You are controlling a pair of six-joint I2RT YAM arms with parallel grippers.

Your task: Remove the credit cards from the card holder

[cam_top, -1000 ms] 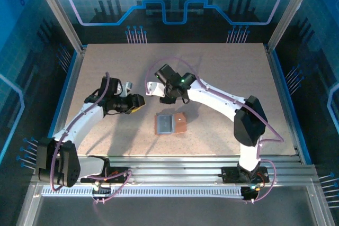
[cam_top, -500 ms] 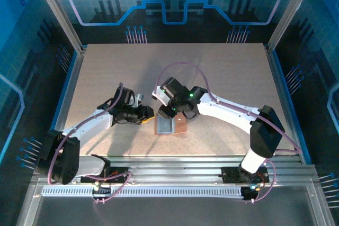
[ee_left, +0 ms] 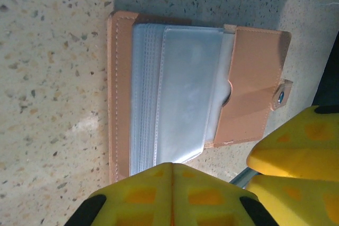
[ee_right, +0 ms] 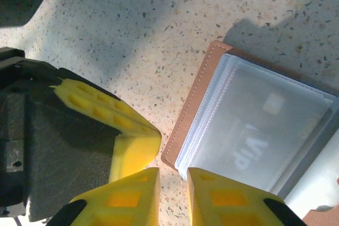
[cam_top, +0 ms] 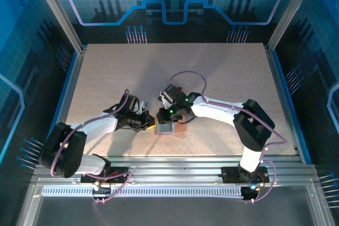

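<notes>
Card holder (ee_left: pixel 257 72) in tan leather, frosted plastic sleeves (ee_left: pixel 185 88), left gripper (ee_left: pixel 172 169) closed, right gripper (ee_right: pixel 170 175) state unclear

One word is made out, right wrist view: "ViP", pale letters, printed on a card (ee_right: pixel 265 130) seen thru the cloudy clear sleeve (ee_right: pixel 296 99) of the opened card holder (ee_right: pixel 197 99). Letters are tilted along w/ the card & slightly blurred. A small pale patch is seen above them, too faint to be read. In left wrist view, print under the sleeve can't be read.
</notes>
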